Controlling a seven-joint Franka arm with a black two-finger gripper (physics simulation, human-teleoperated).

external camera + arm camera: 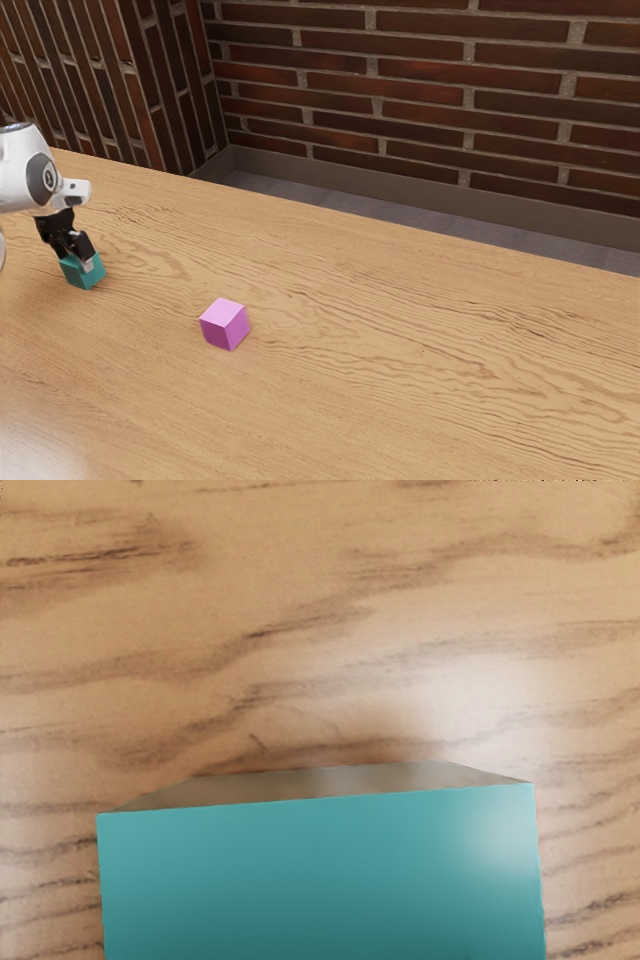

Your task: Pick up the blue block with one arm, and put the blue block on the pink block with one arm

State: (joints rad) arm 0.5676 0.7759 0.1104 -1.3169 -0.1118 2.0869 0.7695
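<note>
The blue block point(80, 275), teal in colour, is at the exterior view's far left, low over the wooden table point(400, 330). My gripper point(77, 262) comes down on it from above, with one black finger on each side, not shut on it. In the wrist view the blue block's point(320, 880) top face sits right under my hand, with wood grain beyond it. The pink block point(225, 323) rests on the table to the exterior view's right of the gripper, about two hand-widths away and a little nearer the front edge.
A brick wall point(420, 90) runs behind the table, with a grey floor strip point(450, 215) between them. Bare wood stretches across the exterior view's right half and around the pink block.
</note>
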